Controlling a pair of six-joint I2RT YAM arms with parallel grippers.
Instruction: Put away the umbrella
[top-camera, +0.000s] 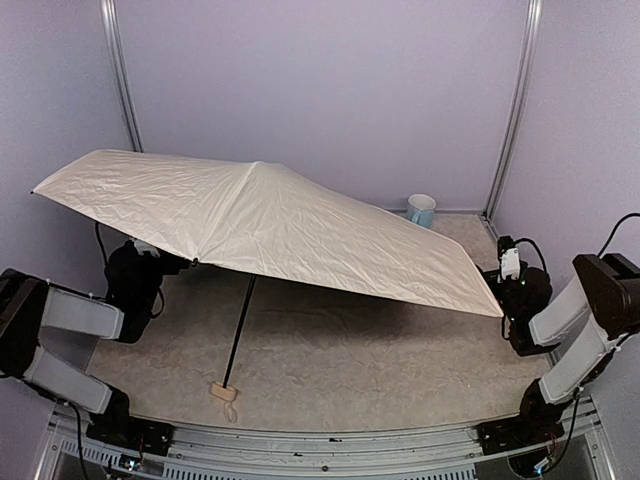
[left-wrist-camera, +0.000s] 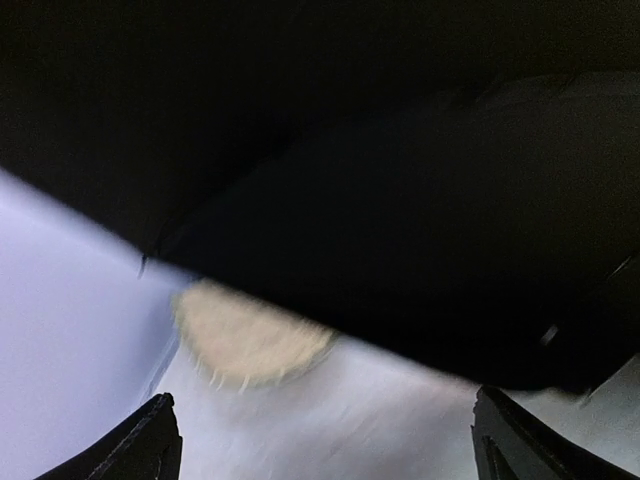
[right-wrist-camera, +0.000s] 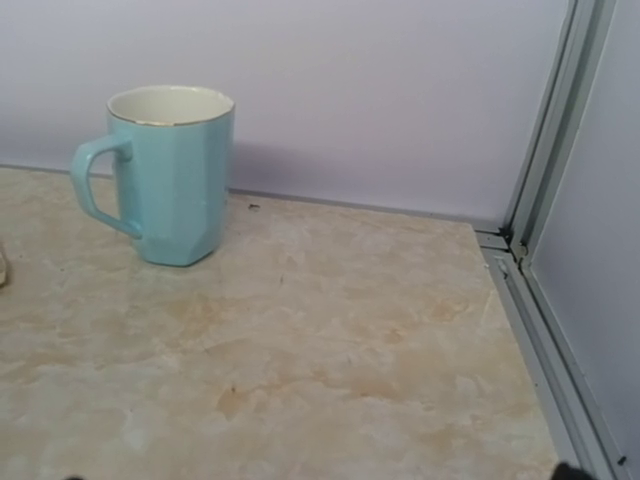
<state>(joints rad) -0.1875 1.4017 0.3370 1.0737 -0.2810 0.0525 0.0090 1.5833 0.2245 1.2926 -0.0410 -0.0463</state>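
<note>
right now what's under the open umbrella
Under the umbrella canopy, its black shaft slants down to the tan handle on the table. Further back the table is covered.

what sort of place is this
Probably a robot test booth in a lab: plain lilac wall panels on metal rails, with a left arm and right arm bolted at the table's near edge.

Even light; L wrist dark, blurry
</note>
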